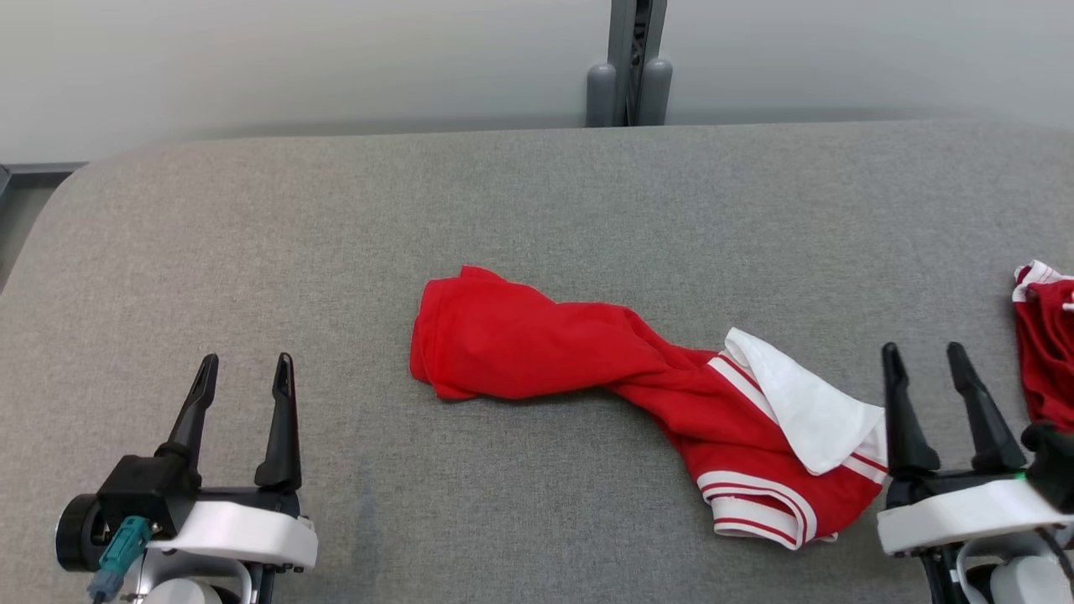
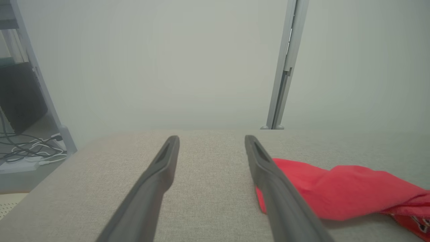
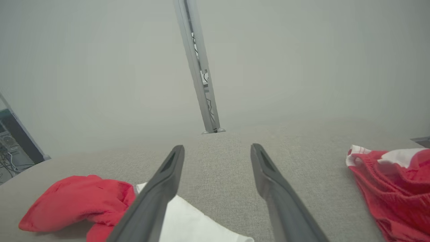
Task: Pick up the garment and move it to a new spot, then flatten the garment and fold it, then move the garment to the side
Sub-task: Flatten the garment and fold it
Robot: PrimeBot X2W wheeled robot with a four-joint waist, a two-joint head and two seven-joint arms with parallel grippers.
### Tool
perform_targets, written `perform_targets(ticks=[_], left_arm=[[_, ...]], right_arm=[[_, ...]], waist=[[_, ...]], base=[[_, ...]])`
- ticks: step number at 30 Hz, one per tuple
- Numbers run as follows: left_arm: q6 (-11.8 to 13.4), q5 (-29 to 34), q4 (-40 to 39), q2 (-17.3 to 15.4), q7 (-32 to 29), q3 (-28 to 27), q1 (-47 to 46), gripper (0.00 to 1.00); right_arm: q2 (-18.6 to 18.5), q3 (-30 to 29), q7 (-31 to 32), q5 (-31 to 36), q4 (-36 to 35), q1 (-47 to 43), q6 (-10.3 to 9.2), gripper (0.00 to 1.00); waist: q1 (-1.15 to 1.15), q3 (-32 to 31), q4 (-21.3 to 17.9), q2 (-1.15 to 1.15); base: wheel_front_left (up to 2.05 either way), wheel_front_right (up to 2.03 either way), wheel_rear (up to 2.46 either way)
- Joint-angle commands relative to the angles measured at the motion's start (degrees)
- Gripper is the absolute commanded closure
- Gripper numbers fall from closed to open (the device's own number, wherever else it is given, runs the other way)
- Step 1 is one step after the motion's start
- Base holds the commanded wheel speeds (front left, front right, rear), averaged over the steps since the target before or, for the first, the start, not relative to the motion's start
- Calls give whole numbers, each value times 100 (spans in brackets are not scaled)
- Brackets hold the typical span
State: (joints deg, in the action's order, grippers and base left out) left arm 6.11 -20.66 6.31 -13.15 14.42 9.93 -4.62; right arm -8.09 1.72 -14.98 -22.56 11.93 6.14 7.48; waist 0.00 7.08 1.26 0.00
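A red garment with white stripes and a white inner flap lies crumpled and twisted across the middle of the grey table. It also shows in the left wrist view and the right wrist view. My left gripper stands open at the lower left, well clear of the cloth, with nothing between its fingers. At the lower right my right gripper is open and empty, just right of the garment's striped end. In the wrist views the left gripper and the right gripper both show spread fingers.
A second red and white garment lies at the table's right edge, also seen in the right wrist view. A grey post stands behind the table against the pale wall. Cables and a shelf are beyond the left edge.
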Motion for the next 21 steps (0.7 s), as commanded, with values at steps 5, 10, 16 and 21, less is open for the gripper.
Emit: perform_targets(ticks=[5,10,16,21], left_arm=[[113,56,-203,-44,27,-7,260,0],[180,50,-339,-74,-27,0,465,0],[211,64,-441,-112,-138,81,615,0],[223,62,-453,-144,-228,128,622,0]], right_arm=[[10,192,-22,336,-477,-268,4,0],[51,176,-22,638,-712,-574,4,0],[147,160,91,848,-843,-814,4,0],[180,199,132,824,-886,-847,4,0]], waist=[[0,-161,-68,0],[0,-272,-103,0],[0,-373,-163,0],[0,-406,-198,0]], base=[[0,0,0],[0,0,0],[0,0,0],[0,0,0]])
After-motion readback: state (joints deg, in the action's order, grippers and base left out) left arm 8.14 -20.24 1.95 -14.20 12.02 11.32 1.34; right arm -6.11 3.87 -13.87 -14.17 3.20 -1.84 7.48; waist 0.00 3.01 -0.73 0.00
